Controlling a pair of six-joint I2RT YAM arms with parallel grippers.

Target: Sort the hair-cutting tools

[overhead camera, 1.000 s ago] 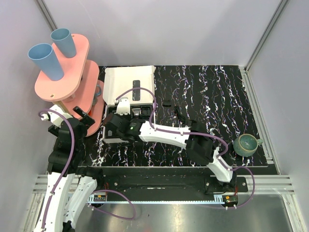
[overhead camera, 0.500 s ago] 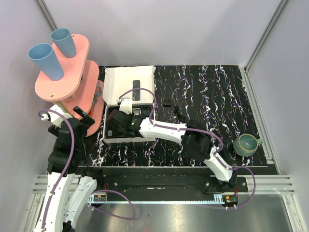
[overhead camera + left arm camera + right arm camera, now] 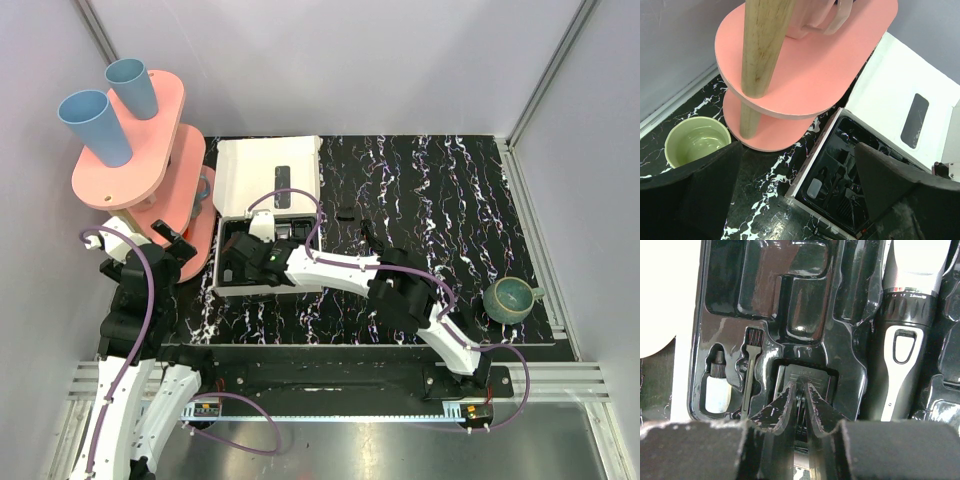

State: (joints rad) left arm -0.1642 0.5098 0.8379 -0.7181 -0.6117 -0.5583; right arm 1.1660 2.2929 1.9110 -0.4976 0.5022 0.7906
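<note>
A comb (image 3: pixel 807 374) is pinched by the near-closed right gripper (image 3: pixel 800 386), in a tray (image 3: pixel 765 305) pocket at its 12 o'clock. The clipper (image 3: pixel 907 340) is laid at 2 o'clock, axis 12-to-6. The left gripper (image 3: pixel 800 200) is spread wide and empty, farther off.

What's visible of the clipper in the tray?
The clipper is slim, black plastic, with a grey head, printed markings just below it and a grey-framed switch on its body. It lies flat, head up in the right wrist view, in the long slot of the black moulded tray. Only the tray touches it. The right gripper, jaws pinched on a comb attachment, is one compartment over.
</note>
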